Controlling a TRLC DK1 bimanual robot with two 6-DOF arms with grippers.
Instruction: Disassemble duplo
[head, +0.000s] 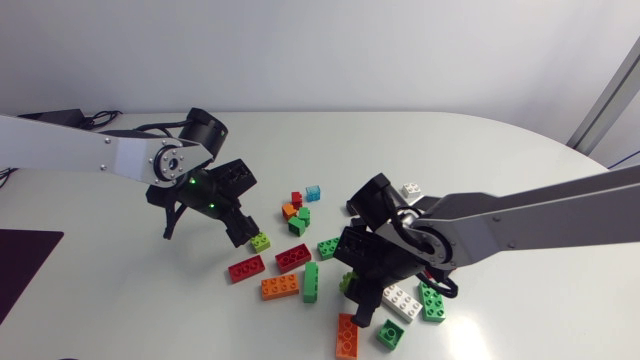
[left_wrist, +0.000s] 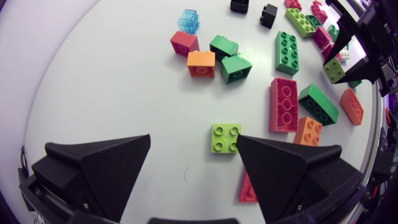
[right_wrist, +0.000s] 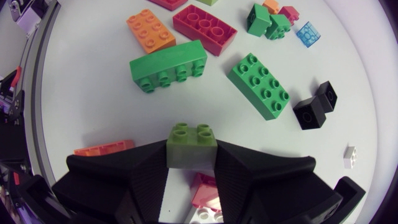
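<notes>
My left gripper (left_wrist: 193, 140) (head: 243, 228) stands open just above the table. A lime 2x2 brick (left_wrist: 224, 137) (head: 260, 241) lies flat on the table right beside the tip of one finger, loose. My right gripper (right_wrist: 191, 152) (head: 357, 295) is shut on an olive-green 2x2 brick (right_wrist: 191, 142), studs visible to the camera, held a little above the table. The left wrist view also shows that olive brick (left_wrist: 334, 70) pinched in the right fingers at the far side of the pile.
Loose bricks lie scattered between the arms: a red 2x4 (head: 293, 257), orange 2x4 (head: 280, 287), green long brick (head: 311, 281), white brick (head: 401, 302), orange brick (head: 346, 335), a clear blue one (head: 313, 192) and black pieces (right_wrist: 316, 106). A dark mat (head: 20, 265) lies at the left edge.
</notes>
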